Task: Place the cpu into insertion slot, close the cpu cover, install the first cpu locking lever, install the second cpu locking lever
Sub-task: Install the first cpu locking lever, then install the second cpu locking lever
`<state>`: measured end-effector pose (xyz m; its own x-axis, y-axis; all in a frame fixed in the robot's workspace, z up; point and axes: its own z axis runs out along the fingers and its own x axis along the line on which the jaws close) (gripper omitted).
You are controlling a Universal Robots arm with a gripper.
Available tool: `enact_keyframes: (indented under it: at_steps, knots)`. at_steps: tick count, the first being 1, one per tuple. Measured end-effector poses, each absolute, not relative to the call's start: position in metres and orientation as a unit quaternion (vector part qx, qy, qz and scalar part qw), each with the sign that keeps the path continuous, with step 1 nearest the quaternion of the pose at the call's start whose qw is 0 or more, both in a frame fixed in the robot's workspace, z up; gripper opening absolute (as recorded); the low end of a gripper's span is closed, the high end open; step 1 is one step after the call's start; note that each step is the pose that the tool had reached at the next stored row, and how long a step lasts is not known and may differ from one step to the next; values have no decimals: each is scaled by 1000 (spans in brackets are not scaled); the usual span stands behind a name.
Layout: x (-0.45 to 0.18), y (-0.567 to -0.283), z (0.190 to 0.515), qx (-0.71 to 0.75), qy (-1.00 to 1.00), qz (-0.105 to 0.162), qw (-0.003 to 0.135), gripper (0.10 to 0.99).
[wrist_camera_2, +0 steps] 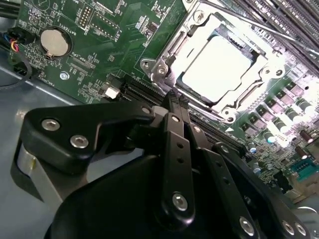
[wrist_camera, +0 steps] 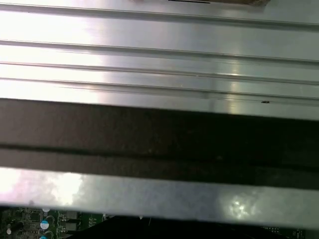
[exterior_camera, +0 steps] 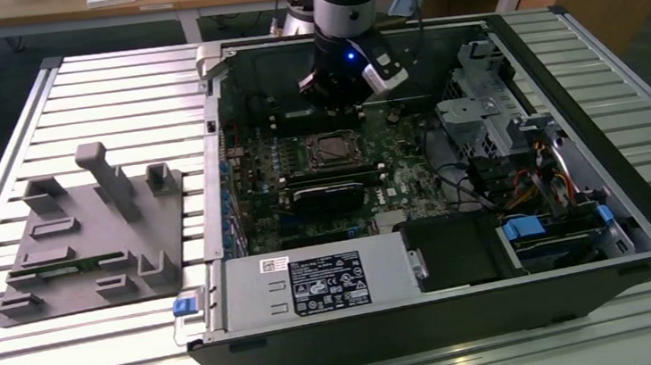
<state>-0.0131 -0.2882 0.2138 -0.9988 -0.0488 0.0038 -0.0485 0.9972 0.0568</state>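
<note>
The cpu (wrist_camera_2: 214, 69), a pale silver square, lies flat in the insertion slot (exterior_camera: 329, 152) on the green motherboard. The silver cpu cover (wrist_camera_2: 162, 62) lies down around it, framing the chip. In the second wrist view my gripper (wrist_camera_2: 175, 99) is shut with nothing between its black fingers (wrist_camera_2: 175, 130). Its tips hover just off the socket's corner, beside the cover's edge. In the exterior view the gripper (exterior_camera: 338, 109) hangs inside the open case, just behind the socket. Whether the locking levers are latched I cannot tell.
The open computer case (exterior_camera: 436, 333) lies on a slatted metal table (exterior_camera: 113, 86). A black card (exterior_camera: 332, 187) sits just in front of the socket, and long memory slots (wrist_camera_2: 294, 20) beside it. The drive cage (exterior_camera: 486, 113) and cables fill the exterior view's right. A grey fixture (exterior_camera: 86, 232) stands on the left.
</note>
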Motion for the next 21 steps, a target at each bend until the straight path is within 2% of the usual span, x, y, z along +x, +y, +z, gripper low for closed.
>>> enact_keyframes:
  at_steps: [21]
  knots:
    - [-13, -299, 214, 24, -999, -28, 3, 106]
